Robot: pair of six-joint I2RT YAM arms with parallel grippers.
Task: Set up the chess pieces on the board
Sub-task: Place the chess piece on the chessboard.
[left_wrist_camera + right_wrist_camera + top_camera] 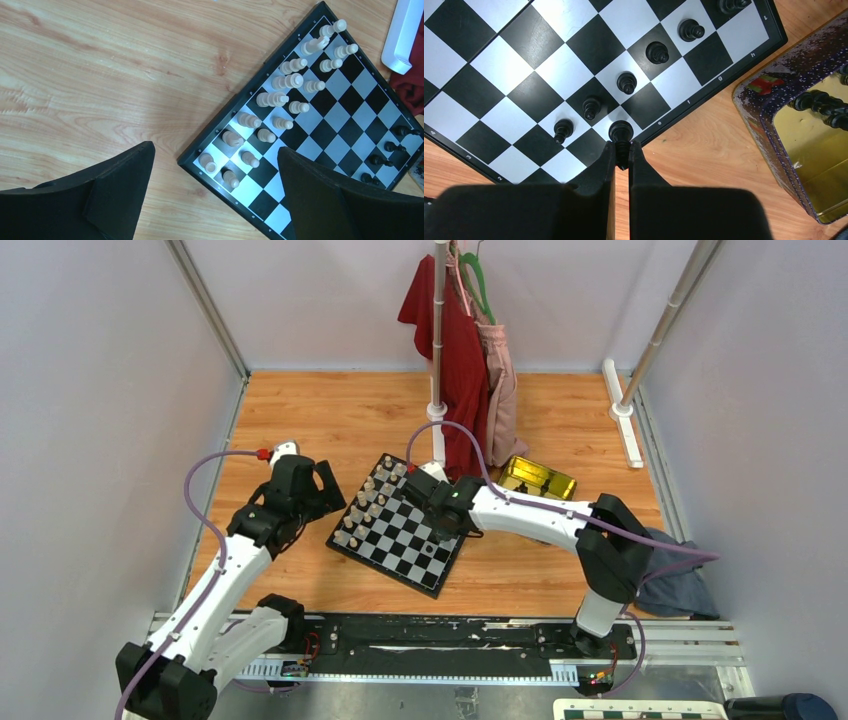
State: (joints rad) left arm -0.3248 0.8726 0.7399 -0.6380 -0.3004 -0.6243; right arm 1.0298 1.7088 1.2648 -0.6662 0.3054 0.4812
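At board point(549, 70) edge nearest the gold tin point(769, 130), R gripper point(622, 150) is gripping a black piece point(621, 131), jaws clenched on it, next to a diagonal line of other black pcs point(626, 82). L gripper point(215, 147) is hovering over the cream pcs point(280, 95) corner, jaws wide apart, holding nothing.

Gold tin point(758, 127) just beside board point(594, 46)
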